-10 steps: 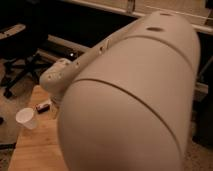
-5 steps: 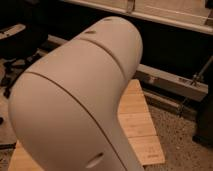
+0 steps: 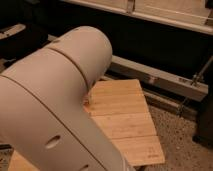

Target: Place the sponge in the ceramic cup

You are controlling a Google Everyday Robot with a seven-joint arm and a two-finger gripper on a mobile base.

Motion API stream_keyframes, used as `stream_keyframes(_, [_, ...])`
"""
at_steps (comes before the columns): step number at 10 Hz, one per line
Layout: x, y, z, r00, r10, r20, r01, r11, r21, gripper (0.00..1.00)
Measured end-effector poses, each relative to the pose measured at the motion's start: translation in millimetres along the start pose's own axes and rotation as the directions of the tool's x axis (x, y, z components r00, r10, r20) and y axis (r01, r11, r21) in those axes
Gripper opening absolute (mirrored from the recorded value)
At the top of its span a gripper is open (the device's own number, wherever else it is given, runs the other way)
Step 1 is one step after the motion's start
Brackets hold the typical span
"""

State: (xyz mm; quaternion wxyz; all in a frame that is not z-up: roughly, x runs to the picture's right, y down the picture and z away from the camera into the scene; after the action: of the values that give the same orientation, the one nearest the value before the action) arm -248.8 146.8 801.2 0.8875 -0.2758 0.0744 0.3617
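My white arm [image 3: 55, 95] fills the left and middle of the camera view, close to the lens. The gripper is out of view. The sponge and the ceramic cup are hidden behind the arm or out of view. Only the right part and a small lower-left piece of the light wooden table [image 3: 125, 120] show, with nothing on it.
A grey metal rail [image 3: 160, 80] runs diagonally behind the table's far edge. Speckled floor [image 3: 185, 145] lies to the right of the table's right edge. A dark chair base [image 3: 12, 32] stands at the far left.
The arm has swung left and down across the view, uncovering more of the table's right side. The white cup seen at the left a second ago is now covered.
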Motion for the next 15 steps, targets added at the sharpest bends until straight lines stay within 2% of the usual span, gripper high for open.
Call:
stream_keyframes(2, [2,2,23,0.999,0.031,-0.024,-0.031,0.999,-0.011,0.80])
stream_keyframes(5, [5,6,50,0.997,0.071,-0.042,-0.074,0.996,-0.058,0.80])
stream_keyframes(9, [6,-2,68,0.994,0.101,-0.047,-0.105,0.991,-0.089,0.78])
stream_keyframes(11, [3,-2,70,0.994,0.100,-0.039,-0.103,0.990,-0.100,0.64])
stream_keyframes(15, [-19,22,54,0.999,0.036,-0.008,-0.036,0.993,-0.110,0.24])
